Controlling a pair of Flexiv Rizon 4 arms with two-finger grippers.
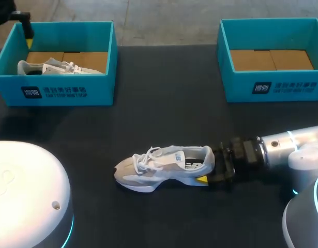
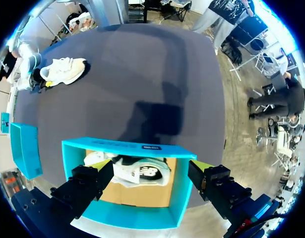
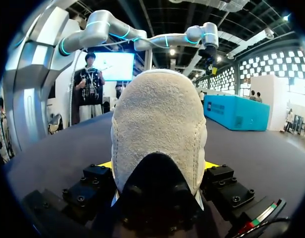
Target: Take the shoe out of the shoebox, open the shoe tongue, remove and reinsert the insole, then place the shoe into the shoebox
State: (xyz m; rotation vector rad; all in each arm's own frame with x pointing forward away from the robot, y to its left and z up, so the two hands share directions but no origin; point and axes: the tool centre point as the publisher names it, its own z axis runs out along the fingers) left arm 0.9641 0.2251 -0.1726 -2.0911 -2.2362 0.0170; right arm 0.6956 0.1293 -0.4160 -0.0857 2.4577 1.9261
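Dark table, and the right hand is clamped on the heel of the shoe, which sits sole-down mid-table, toe pointing left. Over at the back, the left hand hangs wide open above the left box, with a second shoe lying inside.
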